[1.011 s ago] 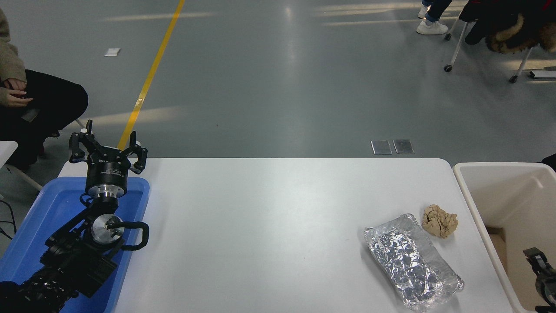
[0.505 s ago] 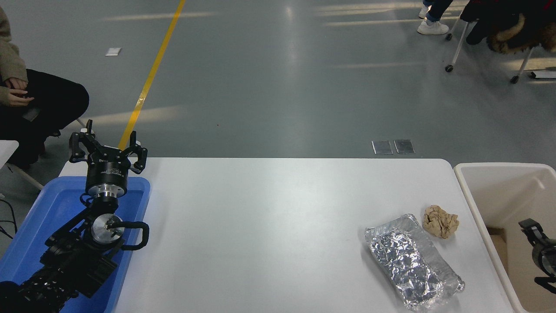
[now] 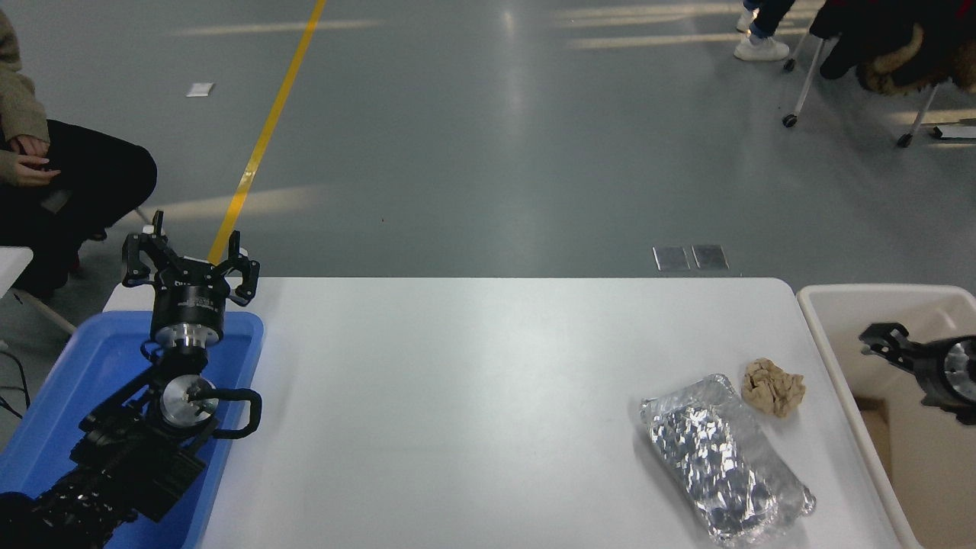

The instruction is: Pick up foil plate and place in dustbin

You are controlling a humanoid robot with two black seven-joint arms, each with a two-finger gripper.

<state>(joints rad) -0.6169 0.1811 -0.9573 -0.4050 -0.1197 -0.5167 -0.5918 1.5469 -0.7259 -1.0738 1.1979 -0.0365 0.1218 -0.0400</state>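
The foil plate [image 3: 723, 457] is a shiny crinkled silver tray lying on the white table [image 3: 473, 396] near its front right corner. The dustbin [image 3: 833, 358] is a cream bin standing just past the table's right edge. My right gripper [image 3: 877, 343] comes in from the right edge and hangs over the dustbin's opening, pointing left toward the table, right of and beyond the plate and apart from it. It holds nothing that I can see. My left gripper [image 3: 191, 259] is parked at the lower left over a blue bin, open and empty.
A crumpled tan paper ball [image 3: 772, 386] lies right behind the plate's far end. The blue bin [image 3: 69, 381] sits at the table's left edge. A seated person [image 3: 46, 175] is at the far left; chair legs and feet show at the top right.
My right gripper has risen from low inside the dustbin at the right edge and moved up and left over its opening. The plate, paper ball and left arm have not moved.
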